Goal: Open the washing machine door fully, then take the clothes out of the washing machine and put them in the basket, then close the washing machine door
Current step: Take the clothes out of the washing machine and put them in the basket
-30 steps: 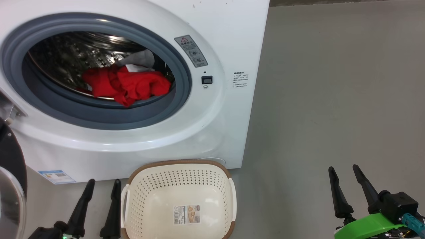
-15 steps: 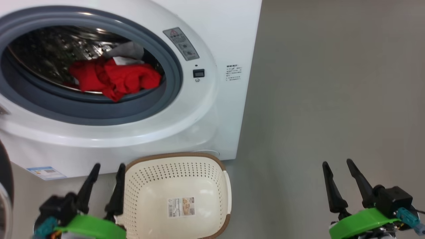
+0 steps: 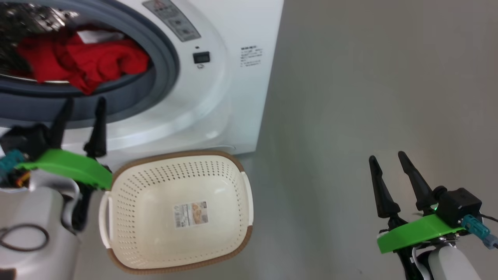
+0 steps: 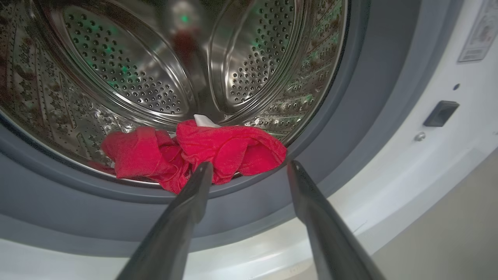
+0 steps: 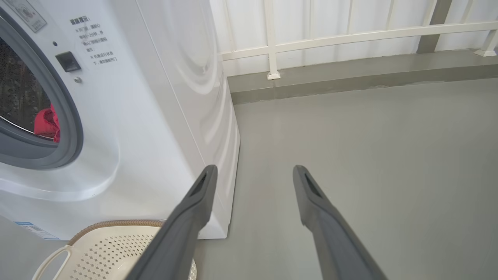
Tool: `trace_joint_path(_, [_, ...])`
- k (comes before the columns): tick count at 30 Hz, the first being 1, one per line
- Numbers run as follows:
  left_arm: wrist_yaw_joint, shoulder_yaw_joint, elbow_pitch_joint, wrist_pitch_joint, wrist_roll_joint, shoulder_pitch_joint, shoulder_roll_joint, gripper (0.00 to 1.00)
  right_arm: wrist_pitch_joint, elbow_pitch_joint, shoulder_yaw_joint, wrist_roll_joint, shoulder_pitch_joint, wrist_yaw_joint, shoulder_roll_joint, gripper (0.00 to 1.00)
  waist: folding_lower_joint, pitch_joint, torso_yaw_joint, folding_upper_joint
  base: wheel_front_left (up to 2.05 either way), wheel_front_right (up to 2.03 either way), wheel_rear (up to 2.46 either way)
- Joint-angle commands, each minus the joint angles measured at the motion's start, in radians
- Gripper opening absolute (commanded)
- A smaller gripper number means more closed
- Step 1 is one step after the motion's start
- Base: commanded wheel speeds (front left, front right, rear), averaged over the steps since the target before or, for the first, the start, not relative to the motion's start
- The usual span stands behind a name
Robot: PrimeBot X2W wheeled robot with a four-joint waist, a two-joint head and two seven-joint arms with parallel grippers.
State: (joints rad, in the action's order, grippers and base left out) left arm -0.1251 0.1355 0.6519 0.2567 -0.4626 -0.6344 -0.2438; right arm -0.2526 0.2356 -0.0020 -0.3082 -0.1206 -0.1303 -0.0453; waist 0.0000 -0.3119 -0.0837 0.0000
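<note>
Clothes (image 3: 81, 62) of bright red lie in a heap at the bottom front of the drum (image 4: 128, 77), inside the washer (image 3: 218, 101). One red fold hangs over the drum's lip onto the grey gasket (image 3: 128, 97). A small white bit (image 4: 204, 120) pokes up behind the heap. It may be a tag or a white panel; the view is too poor to say.

The left end effector (image 3: 85, 103) is just in front of the gasket, right below the clothes. Its two dark fingers (image 4: 190, 202) are spread wide and hold nothing. They point into the round hole. In the left wrist view one tip sits in front of the red fold, and I cannot tell if it touches the cloth.

Next comes the basket (image 3: 155, 182), on the floor (image 3: 350, 97) just in front of the washer. It is cream with a brown rim, and a paper label (image 3: 190, 214) is stuck on its bottom. On the washer's white front, beside the gasket, are a small black square (image 3: 201, 57) and some tiny print (image 3: 251, 57).

Far to the right, the right end effector (image 3: 386, 156) hangs over grey floor, well apart from the washer and the basket. Its fingers are spread wide too, with nothing between them. Past them, in the right wrist view, a white rail (image 5: 350, 37) runs along the far wall.
</note>
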Motion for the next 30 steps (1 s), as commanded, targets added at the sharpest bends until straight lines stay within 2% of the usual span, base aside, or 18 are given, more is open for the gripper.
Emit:
trace_joint_path(1, [-0.006,-0.029,0.021,0.005,-0.014,-0.070,-0.059,1.00,-0.009,-0.029,0.032,-0.010,-0.032,0.000,-0.005,1.00,0.0000,-0.080,-0.060,0.0000,0.00,0.00,0.00])
trace_joint_path(10, [-0.006,-0.012,0.184,0.005,-0.042,-0.272,-0.131,1.00,-0.009,-0.056,0.054,-0.039,-0.076,0.000,-0.005,1.00,0.0000,-0.172,-0.114,0.0000,0.00,0.00,0.00])
trace_joint_path(18, [-0.006,-0.026,0.325,0.005,-0.066,-0.399,-0.173,1.00,-0.009,-0.068,0.075,-0.053,-0.100,0.000,-0.005,1.00,0.0000,-0.219,-0.141,0.0000,0.00,0.00,0.00])
trace_joint_path(30, [-0.006,-0.023,0.436,0.005,-0.046,-0.489,-0.220,1.00,-0.009,-0.077,0.106,-0.062,-0.103,0.000,-0.005,1.00,0.0000,-0.244,-0.191,0.0000,0.00,0.00,0.00])
